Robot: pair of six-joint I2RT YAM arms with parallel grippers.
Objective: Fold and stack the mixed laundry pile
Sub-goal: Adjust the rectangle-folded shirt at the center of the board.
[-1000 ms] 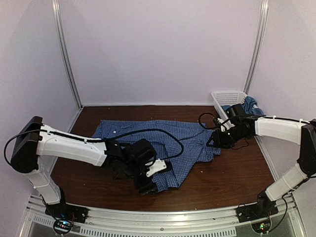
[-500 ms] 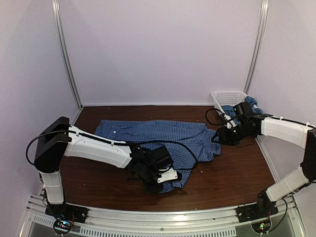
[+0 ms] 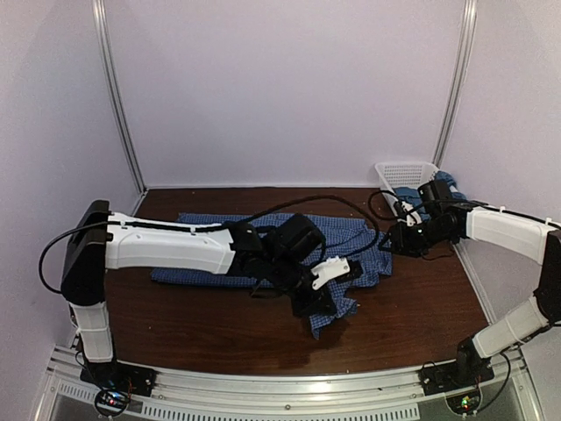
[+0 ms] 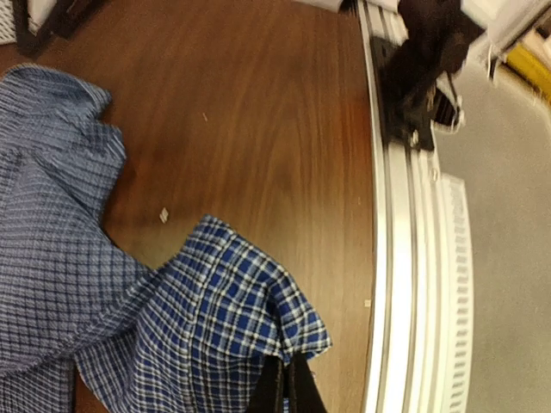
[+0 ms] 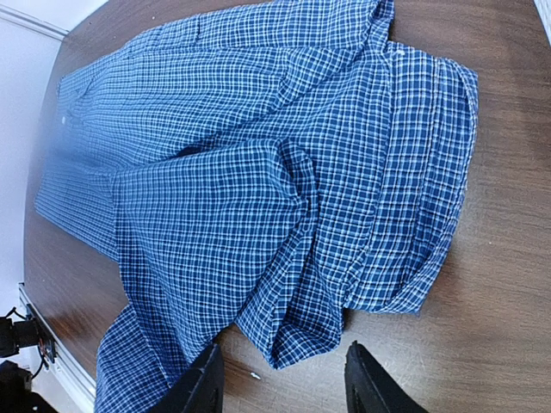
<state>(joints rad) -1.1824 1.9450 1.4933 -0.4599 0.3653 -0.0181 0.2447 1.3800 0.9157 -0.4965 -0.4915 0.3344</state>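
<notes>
Your left gripper (image 4: 286, 387) has its jaws pinched tight on the hem corner of the checked shirt (image 5: 258, 155). The left wrist view shows the two dark fingers (image 4: 274, 391) pressed together with the cloth coming out between them. That corner hangs raised off the table (image 3: 412, 298) near the front rail.

Your right gripper (image 5: 288, 383) has its jaws about half open with nothing in them. It is low at the shirt's right edge, and a bunched fold of the shirt sits just ahead of the gap. It does not touch the cloth.

The shirt lies spread across the middle of the table, with its right side doubled over. The teal t-shirt (image 3: 447, 185) sits bunched at the basket (image 3: 405, 169) in the far right corner.

Against half a second back, your left arm has swung right and away from the front edge, dragging the hem with it. The shirt's left part now looks narrower. Your right arm has barely shifted.
</notes>
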